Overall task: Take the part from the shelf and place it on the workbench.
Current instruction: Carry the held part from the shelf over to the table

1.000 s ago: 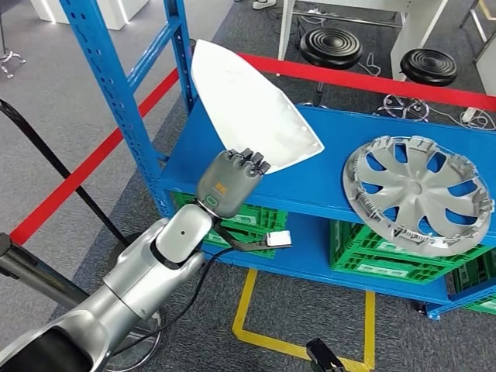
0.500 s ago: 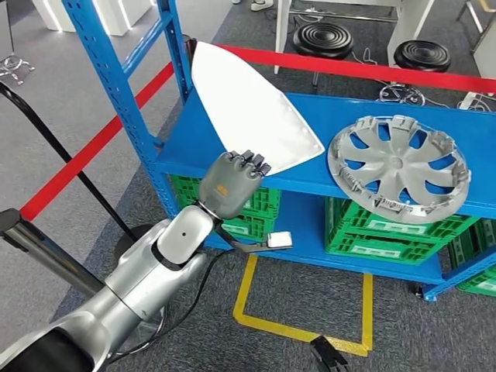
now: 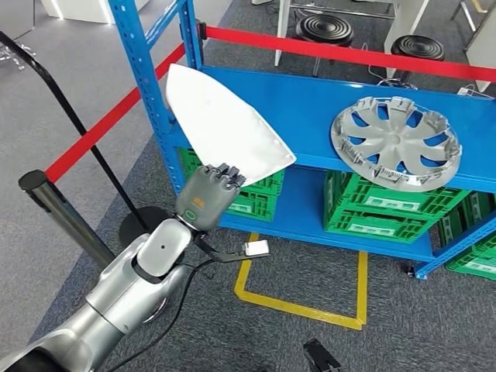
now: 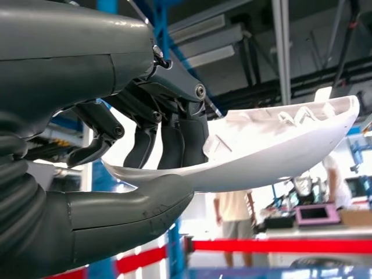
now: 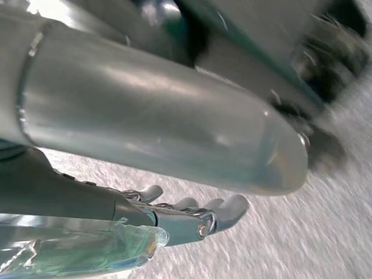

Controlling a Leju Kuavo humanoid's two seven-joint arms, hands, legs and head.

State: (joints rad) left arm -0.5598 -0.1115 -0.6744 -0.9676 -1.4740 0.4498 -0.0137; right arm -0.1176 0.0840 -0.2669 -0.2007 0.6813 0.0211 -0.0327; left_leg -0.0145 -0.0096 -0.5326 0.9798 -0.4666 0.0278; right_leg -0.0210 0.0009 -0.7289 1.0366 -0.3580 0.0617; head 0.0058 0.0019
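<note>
The part (image 3: 225, 128) is a white, pointed shell panel. My left hand (image 3: 208, 198) grips its near edge and holds it tilted in the air at the left front corner of the blue shelf (image 3: 315, 108). In the left wrist view the thumb (image 4: 131, 209) lies under the part (image 4: 272, 151) and the dark fingers (image 4: 171, 139) press on its inner side. My right hand (image 5: 188, 215) hangs over the grey floor, fingers stretched out with nothing in them.
A silver hubcap (image 3: 394, 139) lies on the shelf to the right. Green crates (image 3: 374, 213) stand on the lower level. Red barrier tape (image 3: 351, 54) runs behind the shelf to a black post (image 3: 64, 217). Yellow floor lines (image 3: 298, 306) mark the carpet. People (image 4: 228, 215) stand behind the tape.
The whole picture has shifted, so the camera has moved. The part in my left hand has come off the shelf top toward its front left corner.
</note>
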